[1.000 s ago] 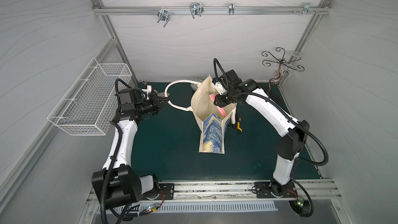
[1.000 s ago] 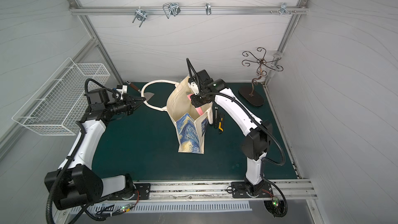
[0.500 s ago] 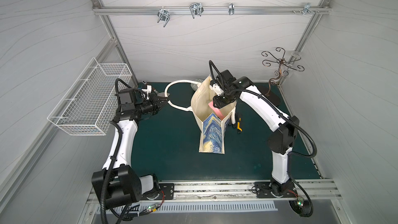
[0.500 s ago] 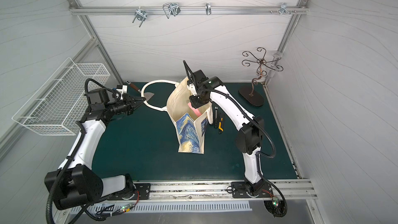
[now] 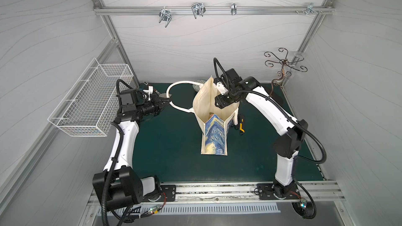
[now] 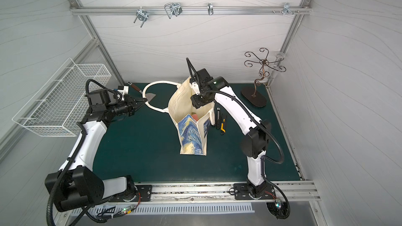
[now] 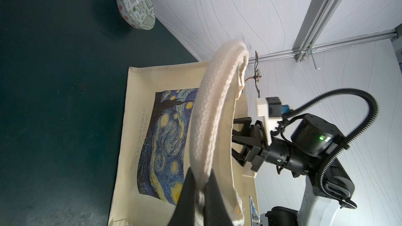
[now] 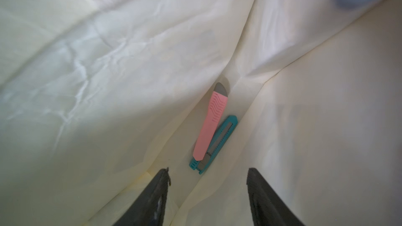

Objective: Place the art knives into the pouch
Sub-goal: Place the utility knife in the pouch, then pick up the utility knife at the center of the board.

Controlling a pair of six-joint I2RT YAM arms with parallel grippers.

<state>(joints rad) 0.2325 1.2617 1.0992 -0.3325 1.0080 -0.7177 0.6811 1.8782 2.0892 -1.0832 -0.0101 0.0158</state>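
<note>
Right gripper (image 8: 207,170) is gaping empty inside the cream night-sky canvas pouch (image 5: 215,135).
We are seeing the pink plastic art knife (image 8: 210,125) lying within, leaving only withdrawal.

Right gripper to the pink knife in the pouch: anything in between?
Nothing visible. The right gripper hangs open inside the pouch, and the pink knife lies bare at the bottom, resting across a teal knife.

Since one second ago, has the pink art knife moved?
Yes. The pink art knife has dropped from the right gripper deeper into the pouch, toward its printed end.
</note>
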